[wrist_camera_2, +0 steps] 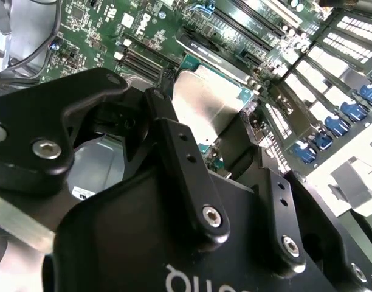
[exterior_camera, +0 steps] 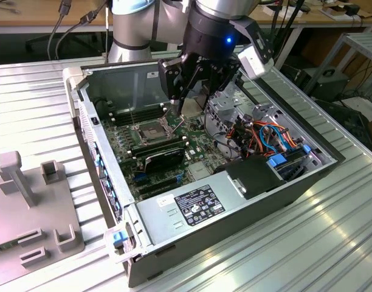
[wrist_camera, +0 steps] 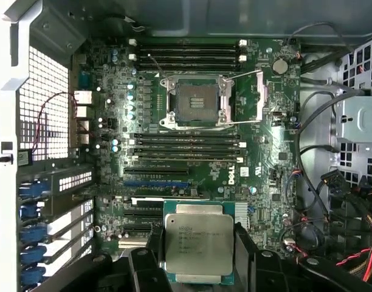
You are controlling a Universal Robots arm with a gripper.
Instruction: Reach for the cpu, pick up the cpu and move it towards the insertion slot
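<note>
The cpu (wrist_camera: 197,249) is a square chip with a silver lid on a green edge, and my gripper (wrist_camera: 199,236) is shut on it, one black finger on each of two opposite sides. In the second wrist view the cpu (wrist_camera_2: 209,97) shows between the fingers (wrist_camera_2: 168,131), hanging above the green board. The insertion slot (wrist_camera: 195,100) lies open on the motherboard, dark centre bare, its thin metal plate (wrist_camera: 259,97) swung aside. In the exterior view my gripper (exterior_camera: 185,111) hovers inside the open computer case, to the exterior view's right of the insertion slot (exterior_camera: 151,131) and apart from it.
Long black memory slots (wrist_camera: 189,143) lie between the cpu and the socket, with more beyond it. A black ribbed shroud (exterior_camera: 165,159), a grey power supply (exterior_camera: 192,207), orange and blue cables (exterior_camera: 268,137) and a metal drive cage (wrist_camera: 359,118) crowd the case. A grey fixture (exterior_camera: 34,201) sits outside.
</note>
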